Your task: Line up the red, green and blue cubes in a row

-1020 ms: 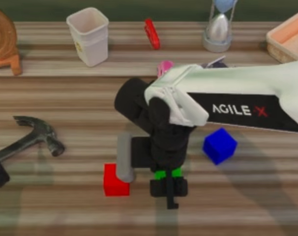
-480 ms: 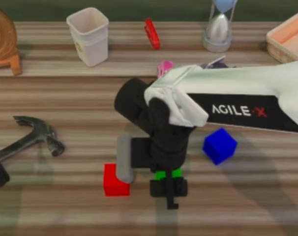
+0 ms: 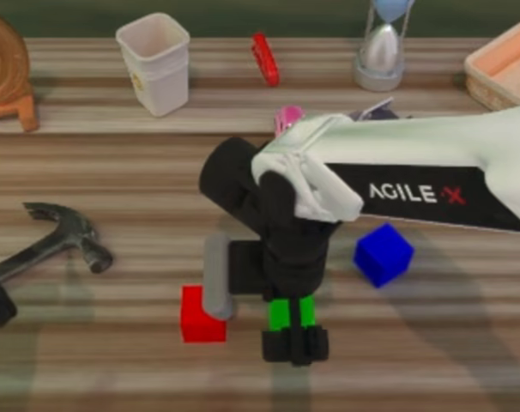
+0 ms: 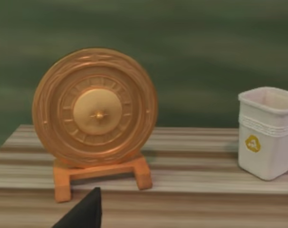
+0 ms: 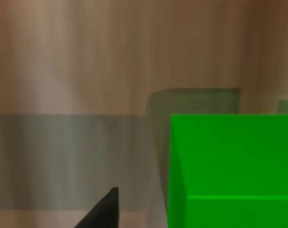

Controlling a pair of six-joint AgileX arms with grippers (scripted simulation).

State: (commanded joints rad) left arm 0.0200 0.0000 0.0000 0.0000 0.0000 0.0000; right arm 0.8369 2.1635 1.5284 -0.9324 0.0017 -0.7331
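At lower centre of the top view, the right gripper (image 3: 294, 343) hangs over the green cube (image 3: 292, 312) beside the red cube (image 3: 198, 318); whether its fingers grip cannot be told. The blue cube (image 3: 383, 254) likely comes next.

Hammer (image 3: 58, 240) at left; far edge: wooden disc (image 4: 95, 108), white cup (image 3: 155, 62), red clip (image 3: 265, 58), hourglass (image 3: 383, 47), tray (image 3: 505, 67).

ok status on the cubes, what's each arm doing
Right gripper over the green cube, just right of the red cube. Blue cube apart, farther right. Left arm parked at left edge. Nothing in the way.
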